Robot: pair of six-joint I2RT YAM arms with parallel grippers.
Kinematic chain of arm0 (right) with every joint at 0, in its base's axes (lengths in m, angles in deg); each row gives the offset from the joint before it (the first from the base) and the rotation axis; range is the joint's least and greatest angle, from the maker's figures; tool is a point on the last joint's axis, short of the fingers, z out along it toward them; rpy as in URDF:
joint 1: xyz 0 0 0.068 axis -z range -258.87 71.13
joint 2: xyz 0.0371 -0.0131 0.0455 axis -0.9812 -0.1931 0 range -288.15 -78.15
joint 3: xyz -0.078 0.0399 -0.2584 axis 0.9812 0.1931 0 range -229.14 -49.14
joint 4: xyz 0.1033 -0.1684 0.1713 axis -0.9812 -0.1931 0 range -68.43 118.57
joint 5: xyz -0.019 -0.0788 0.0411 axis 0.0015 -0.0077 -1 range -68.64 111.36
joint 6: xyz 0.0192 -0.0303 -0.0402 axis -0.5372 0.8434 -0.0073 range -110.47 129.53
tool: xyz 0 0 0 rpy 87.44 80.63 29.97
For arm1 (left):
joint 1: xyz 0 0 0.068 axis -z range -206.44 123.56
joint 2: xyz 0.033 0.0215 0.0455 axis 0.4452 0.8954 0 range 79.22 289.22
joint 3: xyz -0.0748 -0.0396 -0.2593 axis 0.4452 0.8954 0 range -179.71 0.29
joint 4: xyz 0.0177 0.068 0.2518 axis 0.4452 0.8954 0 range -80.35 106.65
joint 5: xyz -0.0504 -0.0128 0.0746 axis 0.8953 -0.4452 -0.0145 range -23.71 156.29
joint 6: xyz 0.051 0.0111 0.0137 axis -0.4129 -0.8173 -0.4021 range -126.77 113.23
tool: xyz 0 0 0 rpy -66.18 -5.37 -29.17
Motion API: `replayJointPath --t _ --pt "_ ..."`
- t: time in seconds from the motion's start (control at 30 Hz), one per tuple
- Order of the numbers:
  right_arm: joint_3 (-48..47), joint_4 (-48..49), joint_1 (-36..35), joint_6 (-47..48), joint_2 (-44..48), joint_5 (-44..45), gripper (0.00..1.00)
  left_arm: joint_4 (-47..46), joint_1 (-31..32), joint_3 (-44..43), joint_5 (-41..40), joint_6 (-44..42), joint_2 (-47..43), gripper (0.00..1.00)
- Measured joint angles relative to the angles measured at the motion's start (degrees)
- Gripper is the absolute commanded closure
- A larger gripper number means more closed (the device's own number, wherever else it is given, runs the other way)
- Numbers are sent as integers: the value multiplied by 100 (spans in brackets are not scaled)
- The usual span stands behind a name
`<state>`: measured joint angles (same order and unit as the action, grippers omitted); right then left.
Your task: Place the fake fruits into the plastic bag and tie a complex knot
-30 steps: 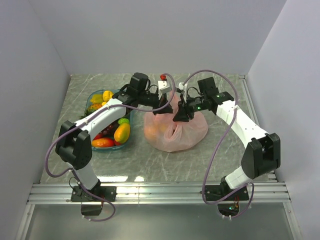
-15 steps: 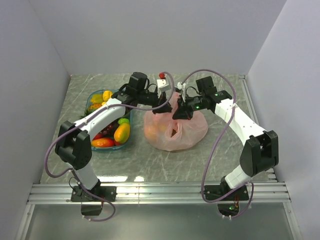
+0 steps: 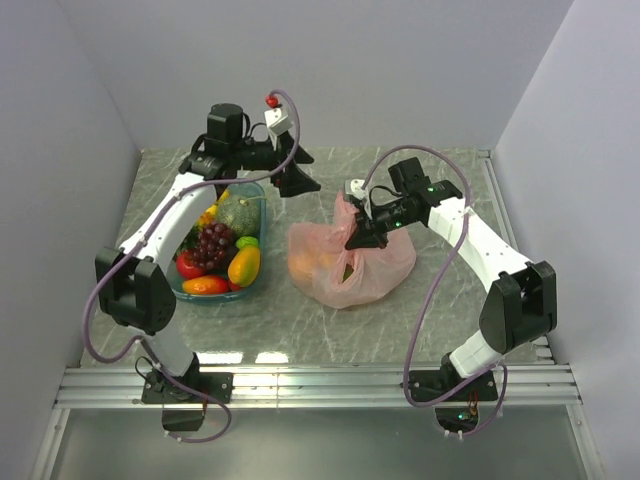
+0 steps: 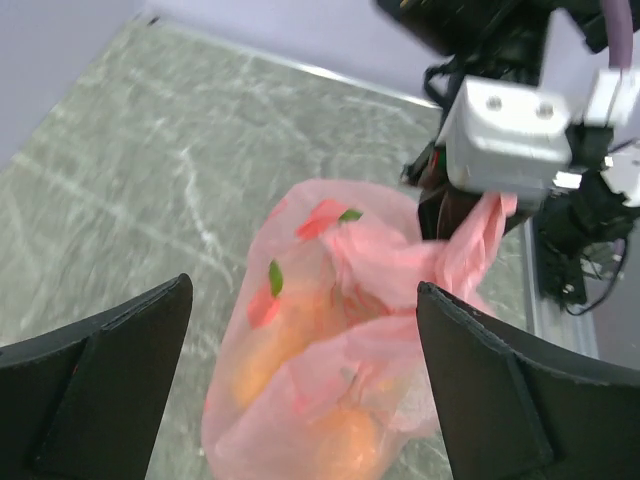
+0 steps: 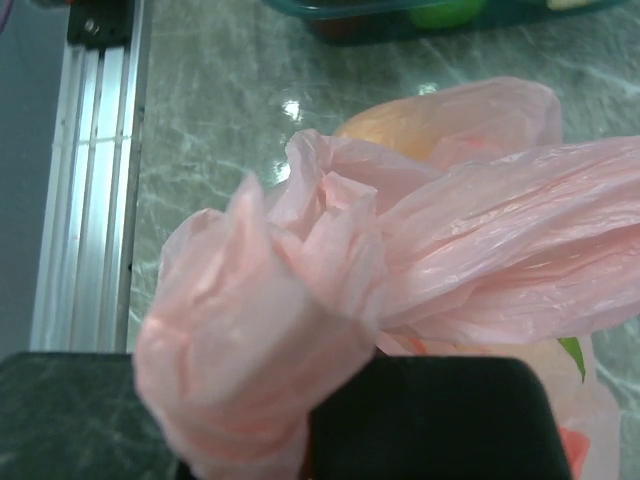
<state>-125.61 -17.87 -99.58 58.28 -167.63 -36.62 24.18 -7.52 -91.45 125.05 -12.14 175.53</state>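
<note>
The pink plastic bag (image 3: 345, 268) lies on the table's middle, with orange fake fruits (image 3: 315, 258) showing through it. My right gripper (image 3: 359, 237) is shut on the bag's bunched top (image 5: 262, 335), which spills over its black finger (image 5: 430, 420); I cannot tell whether that bunch is a knot. My left gripper (image 3: 297, 182) hangs open, up and back-left of the bag, touching nothing. In the left wrist view the bag (image 4: 300, 350) lies below, between the spread fingers (image 4: 110, 380). More fake fruits, purple grapes (image 3: 210, 243) and a mango (image 3: 243, 266), sit in the teal tray (image 3: 257, 196).
The teal tray stands left of the bag, under the left arm. Walls close in on the left, back and right. An aluminium rail (image 3: 320, 385) runs along the near edge. Cables loop above both arms.
My left gripper opened, let go of the bag's top and swung up and back to the left. My right gripper closed on the bunched plastic, and the bag's top shifted slightly.
</note>
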Motion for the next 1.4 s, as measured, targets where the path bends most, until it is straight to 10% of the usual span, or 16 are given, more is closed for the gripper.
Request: replayJointPath --t 0.87,1.03,1.2,1.4 --pt "-426 -1202 -181 1784 -284 7 100 387 577 -446 1493 -162 1080 22" --pt "-426 -1220 -181 1805 -284 33 100 901 557 -505 1491 -468 1143 48" --pt "-424 -1187 -177 1775 -284 90 100 2124 420 -1067 1563 -1276 1425 99" --pt "-417 -957 -90 1502 -284 114 100 2693 245 -909 1646 -1722 1165 100"
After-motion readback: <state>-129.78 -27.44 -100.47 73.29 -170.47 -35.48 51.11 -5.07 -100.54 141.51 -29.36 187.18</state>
